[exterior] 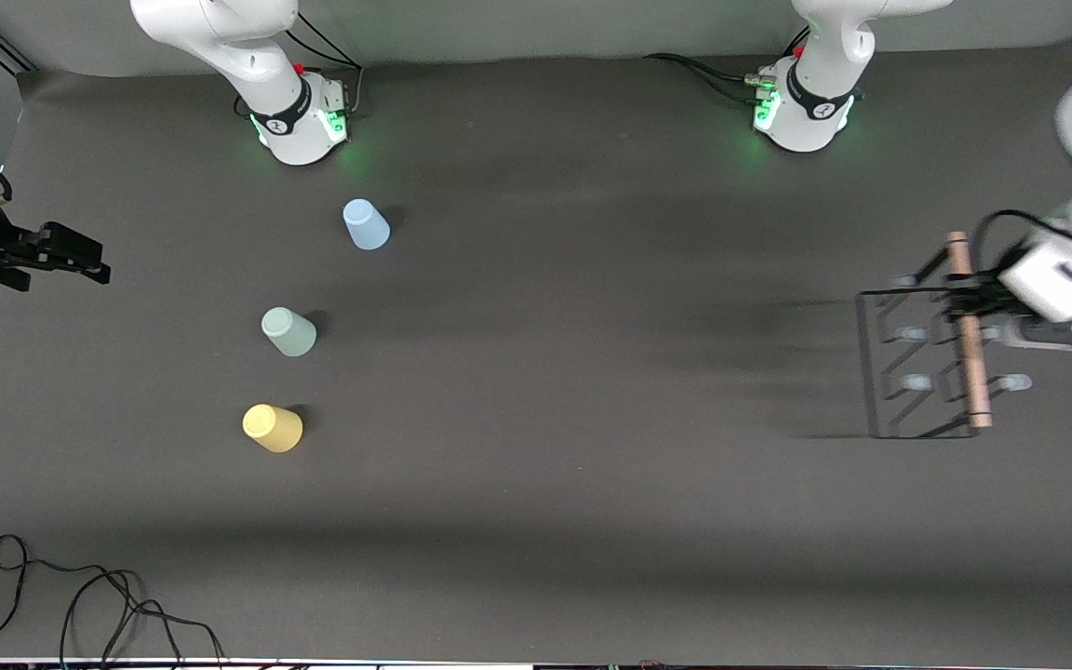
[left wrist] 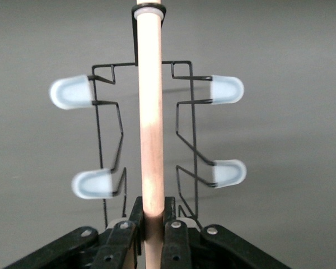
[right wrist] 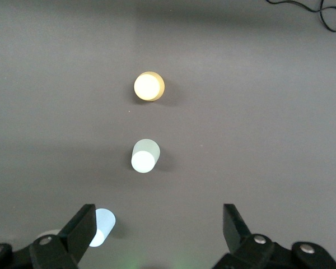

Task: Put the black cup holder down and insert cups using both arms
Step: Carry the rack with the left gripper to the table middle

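The black cup holder hangs from my left gripper over the left arm's end of the table. In the left wrist view the left gripper is shut on the holder's wooden rod handle, with the pale-tipped pegs to either side. The light blue cup, the mint green cup and the yellow cup stand narrow end up in a row toward the right arm's end. My right gripper is open and empty at that end's edge. The right wrist view, past the right gripper, shows the yellow cup, the mint cup and the blue cup.
A black cable lies looped on the dark table near the front camera's edge at the right arm's end, and it also shows in the right wrist view. The two arm bases stand at the table's back edge.
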`<state>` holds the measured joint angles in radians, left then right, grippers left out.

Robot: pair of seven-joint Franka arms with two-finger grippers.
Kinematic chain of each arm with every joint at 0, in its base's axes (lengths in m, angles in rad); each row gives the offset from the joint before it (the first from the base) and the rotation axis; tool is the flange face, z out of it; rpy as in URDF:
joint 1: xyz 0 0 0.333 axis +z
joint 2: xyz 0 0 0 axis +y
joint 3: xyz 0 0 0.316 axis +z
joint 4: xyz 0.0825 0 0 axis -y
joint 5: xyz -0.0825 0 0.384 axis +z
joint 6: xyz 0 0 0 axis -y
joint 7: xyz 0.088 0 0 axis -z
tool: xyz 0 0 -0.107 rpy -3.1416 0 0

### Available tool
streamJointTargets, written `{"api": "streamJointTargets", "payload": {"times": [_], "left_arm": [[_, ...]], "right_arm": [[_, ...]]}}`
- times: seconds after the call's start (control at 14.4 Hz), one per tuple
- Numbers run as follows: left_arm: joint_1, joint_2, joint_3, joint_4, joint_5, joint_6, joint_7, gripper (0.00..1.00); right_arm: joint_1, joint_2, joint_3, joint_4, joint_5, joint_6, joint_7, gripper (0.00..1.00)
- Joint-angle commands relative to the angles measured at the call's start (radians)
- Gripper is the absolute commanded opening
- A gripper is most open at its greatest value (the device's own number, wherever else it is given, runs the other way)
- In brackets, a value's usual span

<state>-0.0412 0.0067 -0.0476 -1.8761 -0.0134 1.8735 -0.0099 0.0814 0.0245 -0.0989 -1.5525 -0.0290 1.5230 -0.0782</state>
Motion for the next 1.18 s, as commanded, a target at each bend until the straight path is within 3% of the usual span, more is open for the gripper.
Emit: {"api": "streamJointTargets", "payload": {"times": [0.0,0.48,0.76,1.11], "left_arm": [[-0.162,0.068,-0.021,0.109,0.000,-0.034,-0.248,0.00],[-0.540,0.383,-0.034,0.449,0.016,-0.019,-0.732,0.00],[-0.667,0.452,-0.032,0.471,0.012,0.044,-0.777,0.00],[-0.723,0.544,-0.032,0.473,0.033,0.141,-0.826,0.00]], "right_arm": [[0.009,-0.011,-0.002,-0.003,-0.031,-0.004,-0.020,1.00],[0.012,-0.003,-0.002,-0.017,-0.031,0.000,0.001,1.00],[0.012,-0.002,-0.002,-0.026,-0.031,0.000,0.009,1.00],[0.014,0.000,-0.002,-0.044,-0.026,0.015,0.028,1.00]]}}
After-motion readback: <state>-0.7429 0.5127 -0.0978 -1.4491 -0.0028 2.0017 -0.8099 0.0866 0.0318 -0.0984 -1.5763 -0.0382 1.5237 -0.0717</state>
